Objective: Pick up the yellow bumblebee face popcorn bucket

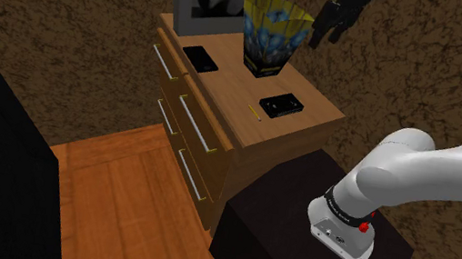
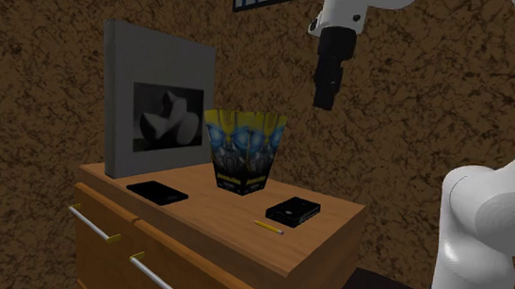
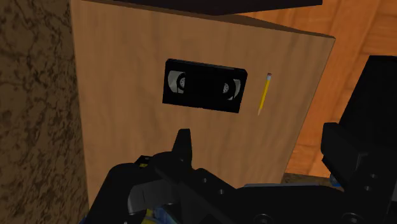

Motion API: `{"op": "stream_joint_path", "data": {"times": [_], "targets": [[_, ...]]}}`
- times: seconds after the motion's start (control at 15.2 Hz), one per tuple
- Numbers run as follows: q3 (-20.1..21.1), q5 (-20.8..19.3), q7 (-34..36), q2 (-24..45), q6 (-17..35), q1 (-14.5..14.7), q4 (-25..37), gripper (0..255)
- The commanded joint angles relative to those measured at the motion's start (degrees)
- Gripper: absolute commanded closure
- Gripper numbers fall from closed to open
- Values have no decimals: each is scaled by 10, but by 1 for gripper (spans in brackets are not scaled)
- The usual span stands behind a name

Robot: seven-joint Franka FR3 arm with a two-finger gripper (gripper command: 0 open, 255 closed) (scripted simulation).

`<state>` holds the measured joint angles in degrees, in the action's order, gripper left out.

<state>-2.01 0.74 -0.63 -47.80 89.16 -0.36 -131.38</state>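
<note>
The wooden dresser (image 1: 235, 88) bears everything. A framed picture (image 2: 155, 102) stands at its back, and the yellow-and-blue popcorn bucket (image 1: 274, 33) sits upright beside it. The gripper (image 1: 327, 34) hangs high beside the bucket, fingers spread and empty, probably ready to descend. A cassette (image 3: 203, 86) and a pencil (image 3: 264, 93) lie below it.

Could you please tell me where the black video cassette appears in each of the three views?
Shoulder view: the video cassette lies on the dresser, below-right of the popcorn bucket.
Second exterior view: video cassette right of the popcorn bucket, nearer the camera.
Wrist view: video cassette flat on the dresser, beside the yellow pencil.
Shared landmark: the yellow pencil alongside it.
</note>
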Motion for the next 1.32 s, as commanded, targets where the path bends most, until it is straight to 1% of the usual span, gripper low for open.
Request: {"op": "stream_joint_path", "data": {"times": [0.0,0.33,0.66,0.99,1.25], "targets": [[0,0,0,0,0,0,0,0],[-39,-9,-2,80,46,-24,42,0],[-80,-9,-7,162,81,-42,96,0],[-121,3,-14,247,107,-58,161,0],[-156,23,-23,316,119,-70,220,0]]}}
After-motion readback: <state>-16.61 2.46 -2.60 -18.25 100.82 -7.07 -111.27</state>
